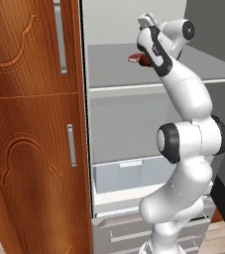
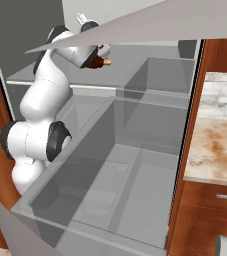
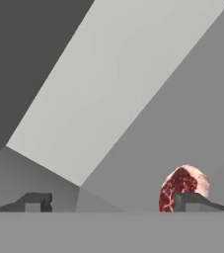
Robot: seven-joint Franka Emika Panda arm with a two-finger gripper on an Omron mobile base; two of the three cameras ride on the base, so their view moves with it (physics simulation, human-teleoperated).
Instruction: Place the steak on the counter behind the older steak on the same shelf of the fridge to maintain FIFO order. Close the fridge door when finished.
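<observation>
1. Standing nearest in the right base view, the open fridge door (image 2: 135, 165) shows its inner face with moulded grey bins.
2. Beside it on the right lies the beige marbled worktop (image 2: 217, 145), over a brown wooden cabinet (image 2: 205, 220).
3. In the left base view a tall brown cabinet door (image 1: 32, 129) with a grey handle (image 1: 72, 145) stands just left of the fridge (image 1: 134, 124).
4. Low in the fridge sit a translucent bin (image 1: 126, 173) and, under it, a grey drawer (image 1: 119, 230).
5. The white arm (image 1: 188, 134) rises in front of the fridge and reaches up over the upper shelf (image 1: 114, 69).
6. The claw (image 3: 111, 202) is deep inside the fridge, above that shelf, with its two tips spread wide and nothing between them.
7. The steak (image 3: 183, 187), bright red with white marbling, rests on the shelf just beside the right fingertip (image 3: 187, 200) in the hand view; whether they touch cannot be told.
8. In the left base view a dark red piece of meat (image 1: 136, 58) shows at the wrist on the same shelf; which of the two steaks it is cannot be told.
9. Farthest back is the pale rear wall (image 3: 118, 79) of the fridge.
</observation>
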